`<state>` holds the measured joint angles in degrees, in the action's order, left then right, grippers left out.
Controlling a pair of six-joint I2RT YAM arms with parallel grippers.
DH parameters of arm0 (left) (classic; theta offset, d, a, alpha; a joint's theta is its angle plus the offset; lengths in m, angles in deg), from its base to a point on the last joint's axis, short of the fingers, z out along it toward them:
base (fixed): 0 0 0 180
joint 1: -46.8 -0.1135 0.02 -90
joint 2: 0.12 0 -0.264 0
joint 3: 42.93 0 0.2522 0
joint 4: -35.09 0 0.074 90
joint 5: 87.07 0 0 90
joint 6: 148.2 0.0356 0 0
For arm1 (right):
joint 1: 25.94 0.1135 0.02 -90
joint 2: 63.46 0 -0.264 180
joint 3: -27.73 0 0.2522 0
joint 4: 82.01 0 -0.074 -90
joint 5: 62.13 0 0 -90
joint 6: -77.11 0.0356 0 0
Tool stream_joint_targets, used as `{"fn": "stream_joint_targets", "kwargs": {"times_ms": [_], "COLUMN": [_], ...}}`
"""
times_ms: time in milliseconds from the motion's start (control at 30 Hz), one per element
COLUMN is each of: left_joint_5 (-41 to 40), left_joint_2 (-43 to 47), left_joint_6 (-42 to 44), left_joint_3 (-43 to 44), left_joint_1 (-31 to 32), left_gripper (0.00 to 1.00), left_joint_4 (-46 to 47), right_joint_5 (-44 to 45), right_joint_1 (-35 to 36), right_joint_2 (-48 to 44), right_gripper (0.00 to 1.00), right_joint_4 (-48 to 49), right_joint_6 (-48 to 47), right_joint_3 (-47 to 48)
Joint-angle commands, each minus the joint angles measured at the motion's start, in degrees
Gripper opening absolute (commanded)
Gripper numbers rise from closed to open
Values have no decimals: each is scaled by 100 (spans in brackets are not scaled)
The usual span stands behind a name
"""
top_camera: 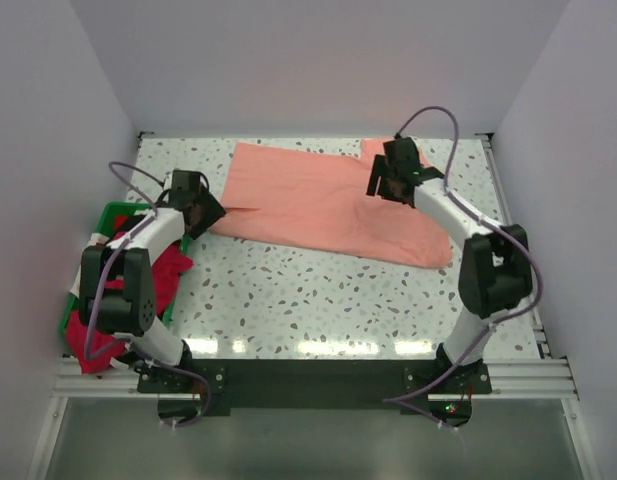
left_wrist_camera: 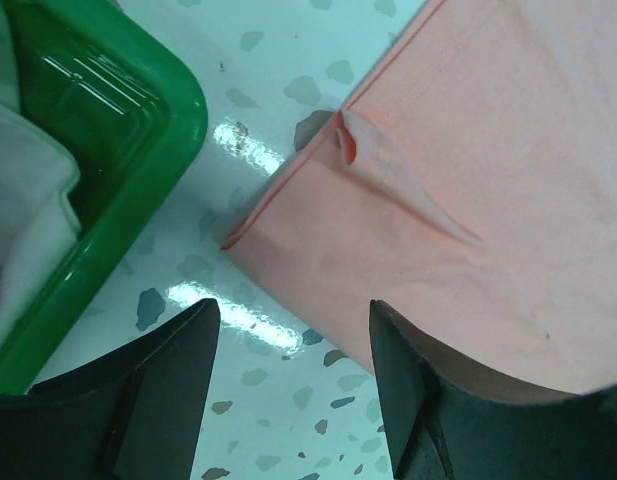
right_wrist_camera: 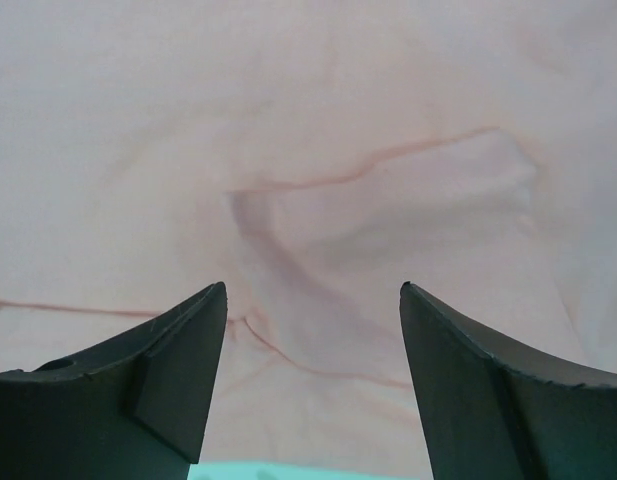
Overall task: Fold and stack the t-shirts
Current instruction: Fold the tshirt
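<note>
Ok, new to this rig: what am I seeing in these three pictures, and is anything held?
Two robot arms with two-finger claws stand at the table's near edge. The wide picture looks down from above and behind them; the other two come from wrist cameras. A salmon-pink t-shirt lies on the table; a green bin at left holds a red shirt and white cloth. The left gripper, at the shirt's edge, and the right gripper, over it, are both open, holding nothing.
</note>
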<state>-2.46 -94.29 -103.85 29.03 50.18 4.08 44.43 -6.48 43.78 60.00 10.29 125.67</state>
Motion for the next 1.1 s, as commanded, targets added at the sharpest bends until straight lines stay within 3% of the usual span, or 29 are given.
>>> {"fn": "stream_joint_targets", "kwargs": {"times_ms": [0,133,467,667,933,1067], "left_joint_5": [-437,-402,-604,-692,-666,-630], "left_joint_2": [320,128,-417,-602,-655,-655], "left_joint_6": [-181,-331,-638,-647,-586,-551], "left_joint_3": [-203,-291,-186,-177,-150,-124], "left_joint_1": [-48,-39,-21,-12,-12,-12], "left_gripper": [66,65,62,53,27,13], "left_joint_4": [-111,-15,179,249,275,267], "right_joint_5": [-371,-856,-469,-495,-777,-882], "right_joint_1": [-451,-838,-1085,-1418,-1938,-2262], "right_joint_2": [-1133,-2100,-3517,-3246,-2402,-1945], "right_gripper": [73,72,72,75,75,69], "right_joint_4": [-460,-284,-636,-373,338,594], "right_joint_6": [765,1110,1742,1936,1901,1945], "right_joint_3": [-804,-1939,-3547,-3935,-4050,-3945]}}
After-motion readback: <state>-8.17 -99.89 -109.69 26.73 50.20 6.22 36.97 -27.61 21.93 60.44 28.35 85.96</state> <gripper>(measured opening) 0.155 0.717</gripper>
